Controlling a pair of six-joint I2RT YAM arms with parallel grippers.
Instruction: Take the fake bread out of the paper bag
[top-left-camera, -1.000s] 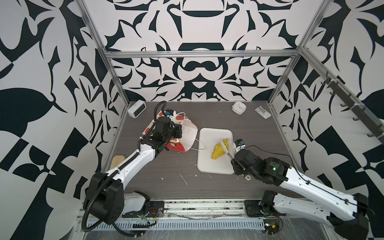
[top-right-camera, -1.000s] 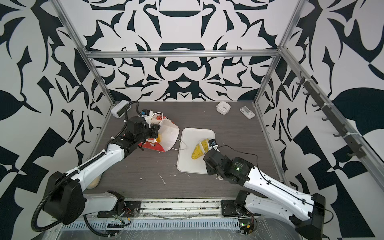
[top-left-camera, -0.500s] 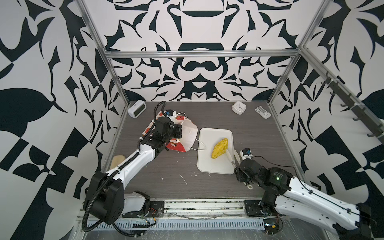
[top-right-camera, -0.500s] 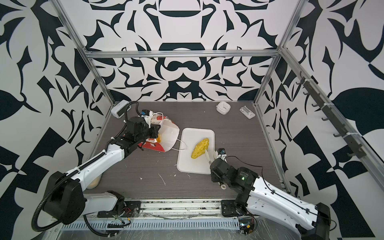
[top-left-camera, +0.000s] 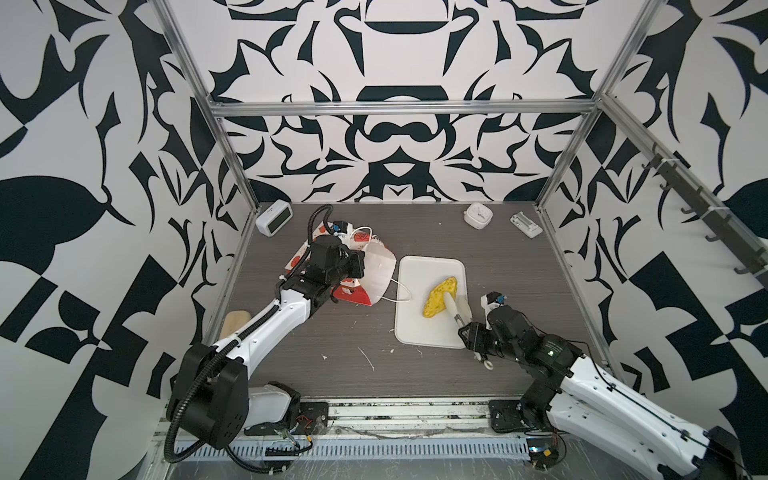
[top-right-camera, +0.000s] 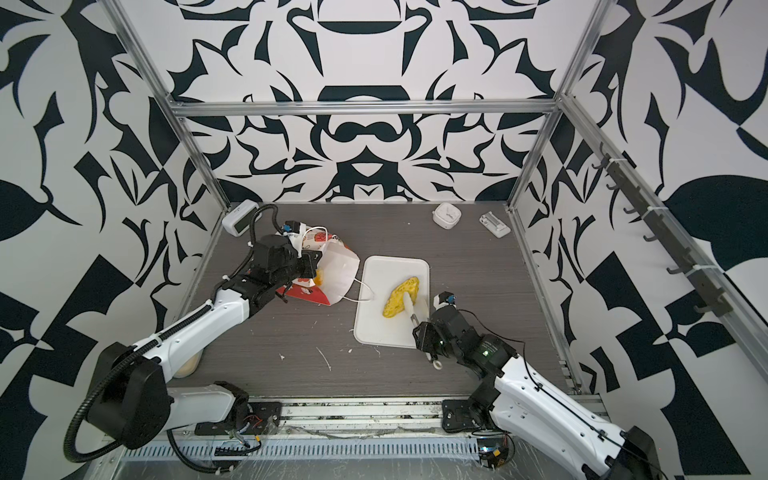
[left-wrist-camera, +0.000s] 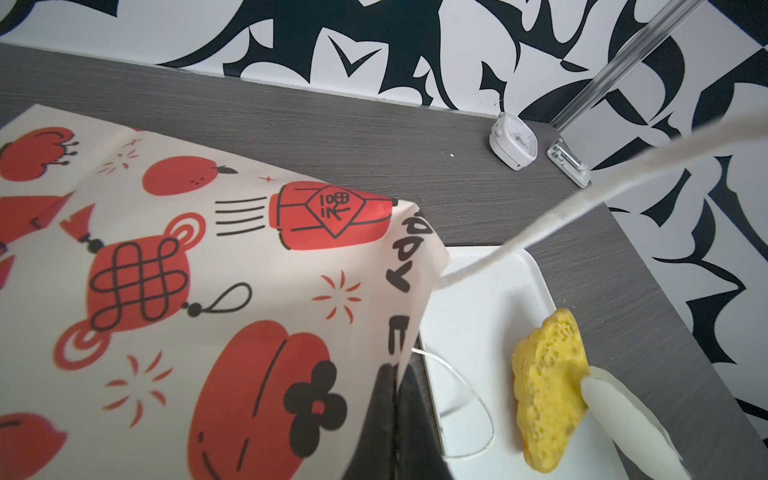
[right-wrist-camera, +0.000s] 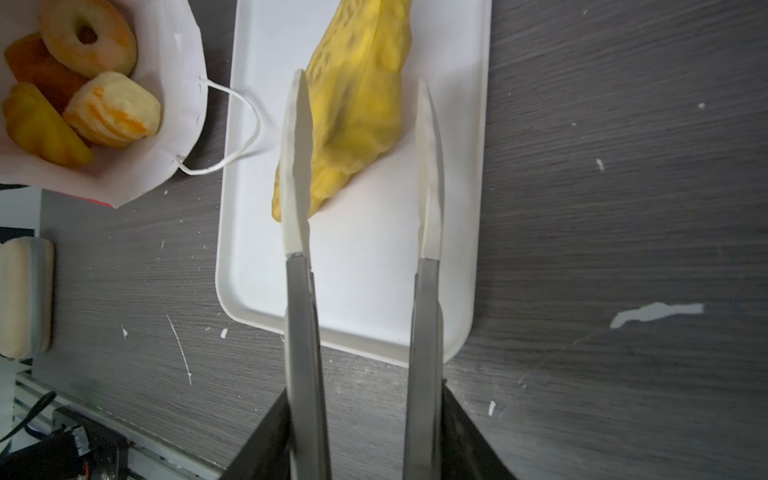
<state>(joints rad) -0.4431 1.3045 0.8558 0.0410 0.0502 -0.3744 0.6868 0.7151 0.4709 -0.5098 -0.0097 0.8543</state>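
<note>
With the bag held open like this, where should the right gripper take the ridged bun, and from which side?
Probably across its short width, at the end facing out. The ridged bun lies foremost in the paper bag, atop the other pieces, with the doughnut behind. Bring the open right gripper in from the tray side, through the mouth that faces it.

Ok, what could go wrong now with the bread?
The right gripper stands open astride the yellow crusty toy pastry on the white plastic tray; backing away could drag it.
The thin white cord handle of the red-and-white printed paper bag lies over the tray's rim and could snag a finger.
The left gripper pinches only the bag's edge; it might slip.
</note>
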